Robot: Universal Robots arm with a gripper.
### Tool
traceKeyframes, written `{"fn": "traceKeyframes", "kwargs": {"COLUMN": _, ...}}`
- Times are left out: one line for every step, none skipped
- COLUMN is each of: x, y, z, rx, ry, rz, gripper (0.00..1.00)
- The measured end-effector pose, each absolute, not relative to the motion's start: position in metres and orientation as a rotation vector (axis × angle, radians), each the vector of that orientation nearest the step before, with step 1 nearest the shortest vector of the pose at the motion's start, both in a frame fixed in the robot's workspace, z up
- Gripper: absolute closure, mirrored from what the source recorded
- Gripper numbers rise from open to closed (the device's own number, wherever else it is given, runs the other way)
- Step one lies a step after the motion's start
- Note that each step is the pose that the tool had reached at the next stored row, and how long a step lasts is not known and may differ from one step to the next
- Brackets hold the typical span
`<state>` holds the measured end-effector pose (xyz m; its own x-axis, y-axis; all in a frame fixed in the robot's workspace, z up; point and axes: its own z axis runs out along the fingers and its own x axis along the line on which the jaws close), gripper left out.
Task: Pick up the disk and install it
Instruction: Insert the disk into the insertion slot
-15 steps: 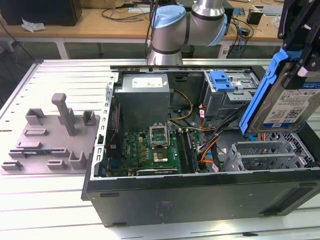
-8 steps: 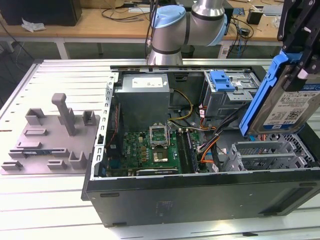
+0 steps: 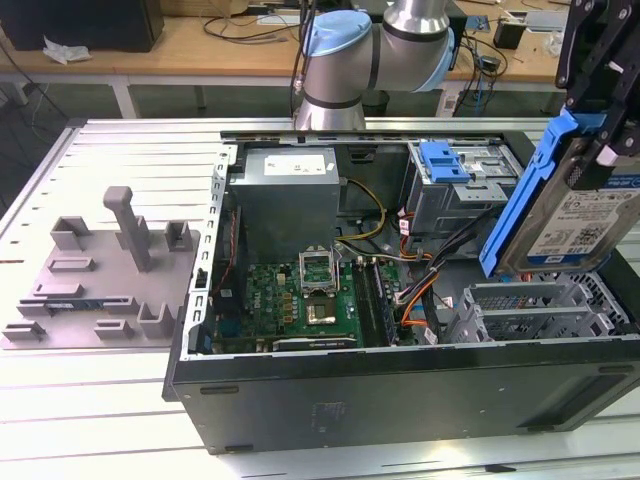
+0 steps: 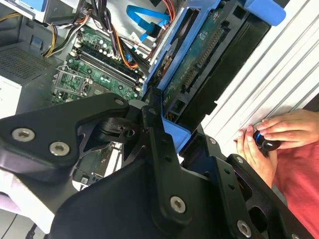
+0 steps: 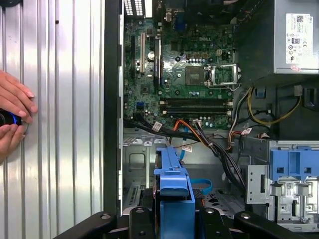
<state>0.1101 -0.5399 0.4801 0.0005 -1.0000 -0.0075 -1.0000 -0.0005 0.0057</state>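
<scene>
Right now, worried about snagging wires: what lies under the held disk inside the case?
Below the disk, the first wrist view shows black and orange cables, a blue cable and bare metal chassis. The disk itself covers whatever sits directly beneath.

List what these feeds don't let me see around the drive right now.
- Exterior view: the disk runs off the picture's right edge; the claw is cut by the top edge.
- Second wrist view: the claw's black links cover the disk's lower end, hiding the grip.
- First wrist view: the disk shows edge-on and hides the computer case floor beneath it.
- Small dark object at the person's hand: too small to identify.
</scene>
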Motion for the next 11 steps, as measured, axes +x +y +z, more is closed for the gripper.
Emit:
{"fn": "traceKeyframes", "kwargs": {"x": 0.1101, "y": -0.54, "z": 0.4797, "rx": -2.221, "ry": 2.22, "rz": 0.015, "gripper": 0.63}}
{"fn": "traceKeyframes", "kwargs": {"x": 0.1101, "y": -0.5401, "z": 0.4793, "rx": -2.221, "ry": 2.22, "rz": 0.015, "gripper": 0.63}}
{"fn": "traceKeyframes", "kwargs": {"x": 0.1101, "y": -0.5405, "z": 0.4782, "rx": -2.221, "ry": 2.22, "rz": 0.015, "gripper": 0.63}}
{"fn": "traceKeyframes", "kwargs": {"x": 0.11, "y": -0.5407, "z": 0.4778, "rx": -2.221, "ry": 2.22, "rz": 0.015, "gripper": 0.63}}
{"fn": "traceKeyframes", "kwargs": {"x": 0.11, "y": -0.5409, "z": 0.4774, "rx": -2.221, "ry": 2.22, "rz": 0.015, "gripper": 0.63}}
{"fn": "traceKeyframes", "kwargs": {"x": 0.11, "y": -0.541, "z": 0.4768, "rx": -2.221, "ry": 2.22, "rz": 0.015, "gripper": 0.63}}
{"fn": "traceKeyframes", "kwargs": {"x": 0.1101, "y": -0.5411, "z": 0.4765, "rx": -2.221, "ry": 2.22, "rz": 0.015, "gripper": 0.63}}
{"fn": "traceKeyframes", "kwargs": {"x": 0.11, "y": -0.5412, "z": 0.476, "rx": -2.221, "ry": 2.22, "rz": 0.015, "gripper": 0.63}}
{"fn": "traceKeyframes", "kwargs": {"x": 0.11, "y": -0.5413, "z": 0.4755, "rx": -2.221, "ry": 2.22, "rz": 0.015, "gripper": 0.63}}
{"fn": "traceKeyframes", "kwargs": {"x": 0.1101, "y": -0.5413, "z": 0.4751, "rx": -2.221, "ry": 2.22, "rz": 0.015, "gripper": 0.63}}
{"fn": "traceKeyframes", "kwargs": {"x": 0.11, "y": -0.5413, "z": 0.4748, "rx": -2.221, "ry": 2.22, "rz": 0.015, "gripper": 0.63}}
